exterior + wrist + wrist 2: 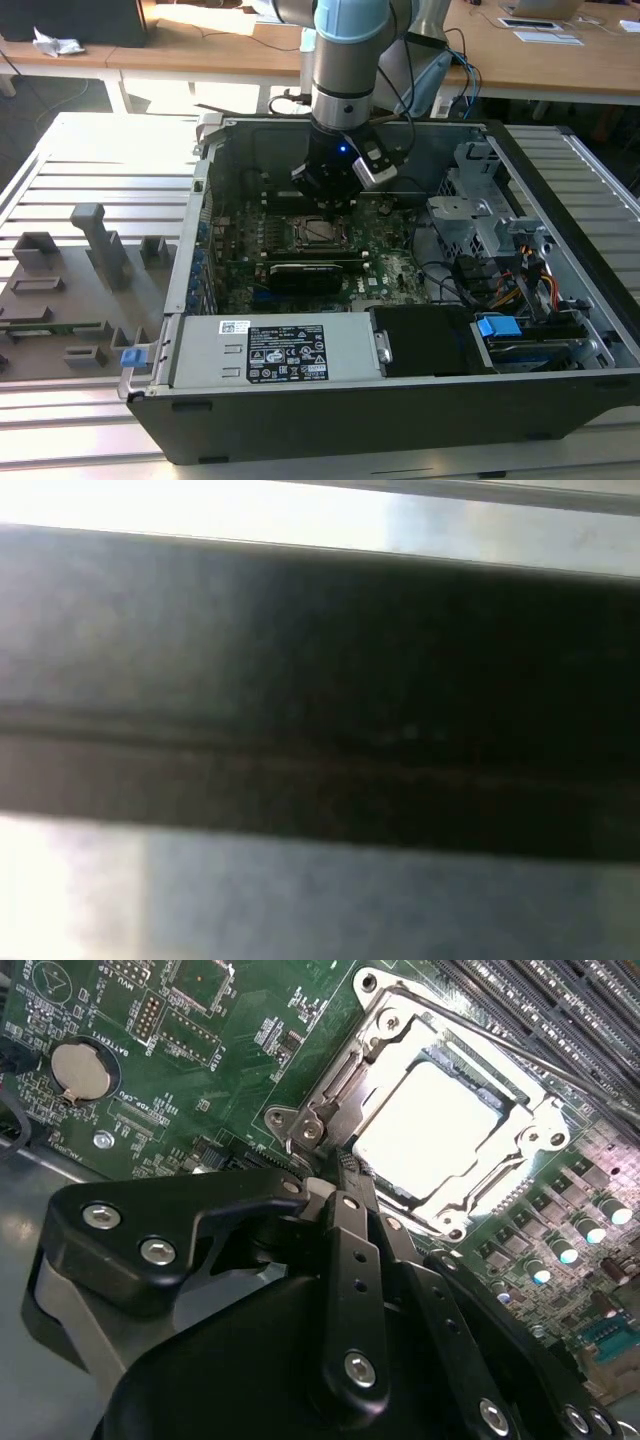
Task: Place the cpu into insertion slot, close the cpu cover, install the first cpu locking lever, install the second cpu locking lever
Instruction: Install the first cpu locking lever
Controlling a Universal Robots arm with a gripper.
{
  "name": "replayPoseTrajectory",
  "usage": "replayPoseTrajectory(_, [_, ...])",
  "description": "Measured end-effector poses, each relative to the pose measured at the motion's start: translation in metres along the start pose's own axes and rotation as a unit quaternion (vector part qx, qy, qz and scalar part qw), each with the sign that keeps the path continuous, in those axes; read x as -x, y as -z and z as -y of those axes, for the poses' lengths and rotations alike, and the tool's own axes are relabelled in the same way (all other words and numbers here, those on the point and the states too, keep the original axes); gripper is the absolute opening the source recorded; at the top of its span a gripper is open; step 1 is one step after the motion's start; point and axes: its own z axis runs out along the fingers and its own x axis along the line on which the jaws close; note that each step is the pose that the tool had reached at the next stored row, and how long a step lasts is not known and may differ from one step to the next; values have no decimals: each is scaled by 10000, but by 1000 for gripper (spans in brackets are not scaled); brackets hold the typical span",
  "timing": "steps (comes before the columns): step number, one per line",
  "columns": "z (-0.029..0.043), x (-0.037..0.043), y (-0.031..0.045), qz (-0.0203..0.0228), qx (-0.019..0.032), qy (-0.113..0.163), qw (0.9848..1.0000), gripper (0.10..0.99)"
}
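Arm: reaches down into the open computer case (300,425), which stands on the slatted tabletop (90,150).
Claw (347,1172): clenched, fingertips pressed together; I cannot tell whether anything is pinched between them. In the exterior view the claw (335,200) hangs low over the board, at the far edge of the socket.
Claw position: its tip is just beside one corner of the cpu cover (340,1080), next to a small wire hook there.
Cpu (430,1120): lies flat in the insertion slot (320,232), its pale metal top showing through the cover's cut-out.
Cpu cover: folded down over the chip, framing it on all sides.
Lever rod (540,1060): a thin metal bar along the cover's side away from the claw; I cannot tell if it is latched.
Motherboard (220,1070): green, with a coin battery (80,1068) well apart from the socket.
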Motion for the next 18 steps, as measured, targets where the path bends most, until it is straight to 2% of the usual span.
replayPoseTrajectory(3, [3, 24, -1, -11, -15, -1, 10000, 106])
replayPoseTrajectory(10, [3, 77, -17, -37, -14, 0, 10000, 106])
replayPoseTrajectory(18, [0, 81, -2, -30, 4, 0, 10000, 106])
